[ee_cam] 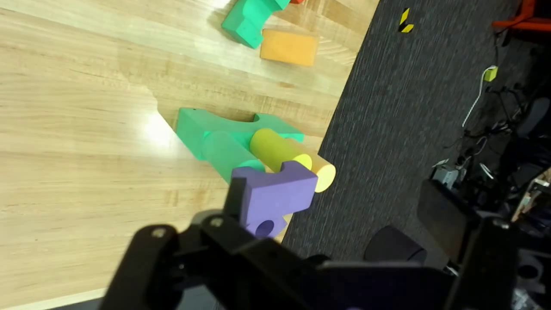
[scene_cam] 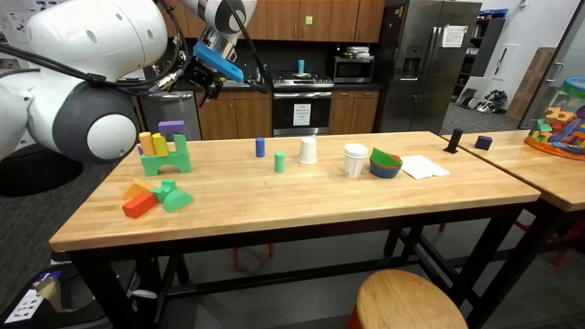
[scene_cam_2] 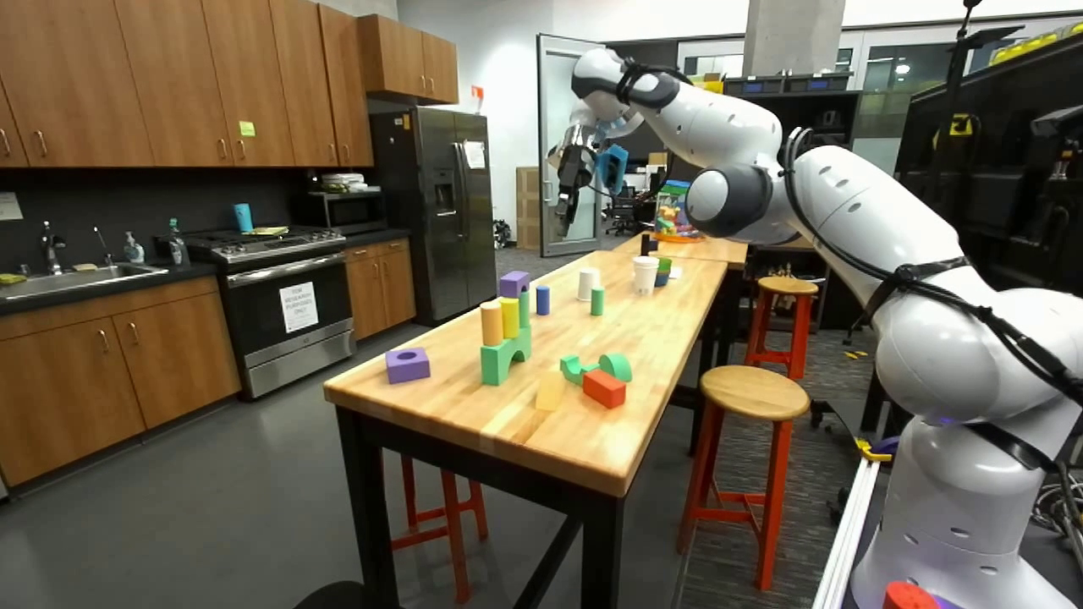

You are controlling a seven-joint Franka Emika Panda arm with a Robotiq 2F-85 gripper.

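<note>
Open gripper [ee_cam: 337, 202] above the purple arch [ee_cam: 280, 189], holding nothing.
The arch appears to bridge the tops of the green pillar [ee_cam: 228, 155] and yellow cylinder [ee_cam: 277, 148]; it lies below the gripper, apart in both exterior views. In the wrist view its long axis runs roughly along the line between the spread fingers [ee_cam: 235, 197], nearer the one at that view's left.

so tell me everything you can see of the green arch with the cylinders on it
The green arch is a matte, foam-like block with a curved cutout in its underside. It stands upright on its two feet near one end of the wooden table. An orange cylinder, a yellow cylinder and a green cylinder stand on top. The gripper does not touch it.
</note>
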